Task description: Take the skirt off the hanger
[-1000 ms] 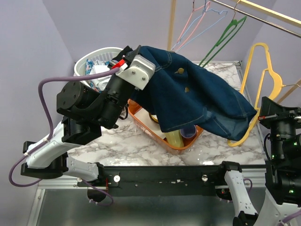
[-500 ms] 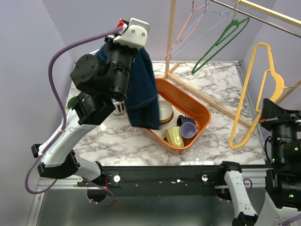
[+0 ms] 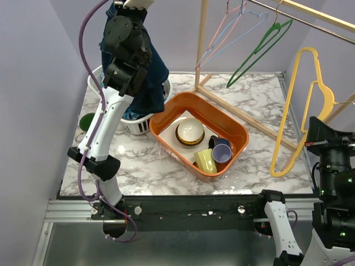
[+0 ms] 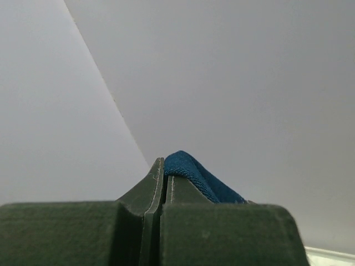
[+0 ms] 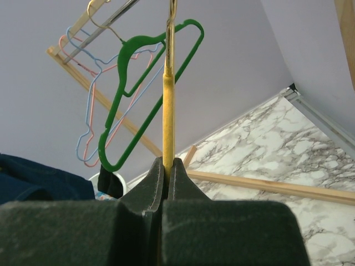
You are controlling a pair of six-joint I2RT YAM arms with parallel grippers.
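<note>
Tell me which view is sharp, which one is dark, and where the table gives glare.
Top external: evenly lit and sharp; the marble table shows a mild sheen. Left wrist: the dark jaws fill the bottom with little detail, the skirt tip is sharp. Right wrist: the yellow hanger and green hanger are clear; the jaws are dark.

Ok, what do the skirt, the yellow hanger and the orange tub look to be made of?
The skirt: dark blue denim by the look, matte, with a woven grain along its edge in the left wrist view. The yellow hanger: a fuzzy, flocked-looking matte coating; the core beneath cannot be told. The orange tub: likely moulded plastic, smooth with rounded corners and a slight sheen.
</note>
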